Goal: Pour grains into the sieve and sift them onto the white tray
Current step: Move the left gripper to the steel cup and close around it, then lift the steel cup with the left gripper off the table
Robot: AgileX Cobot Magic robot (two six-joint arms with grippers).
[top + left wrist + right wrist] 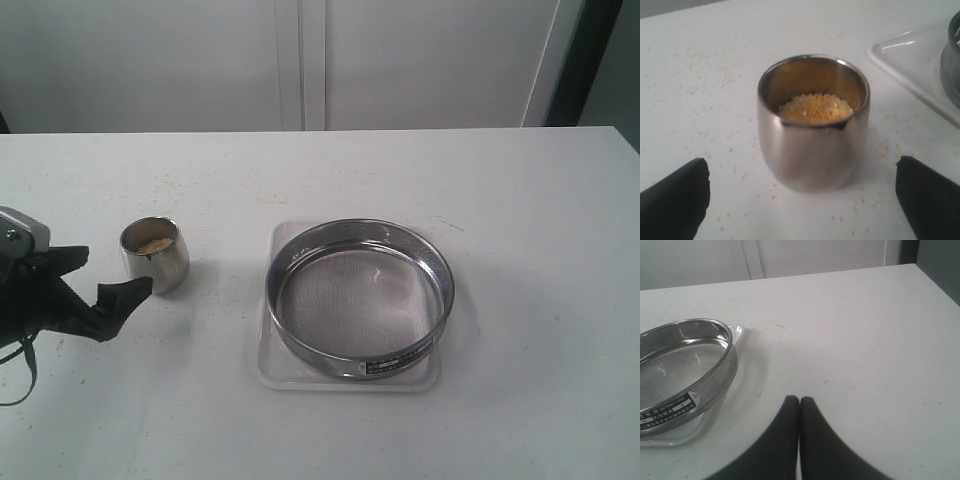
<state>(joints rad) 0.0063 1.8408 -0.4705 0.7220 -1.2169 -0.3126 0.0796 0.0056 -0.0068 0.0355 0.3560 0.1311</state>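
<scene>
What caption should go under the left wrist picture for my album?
Open left gripper flanks a steel cup of yellow grains, near the white tray.

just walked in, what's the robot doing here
The left gripper is lined up on the small steel cup of yellow grains, jaws open on either side of it, not gripping. The sieve sits on the white tray with no grains visible in it, so pouring has not begun. The right gripper hangs over the table beside the tray, jaws shut.
</scene>
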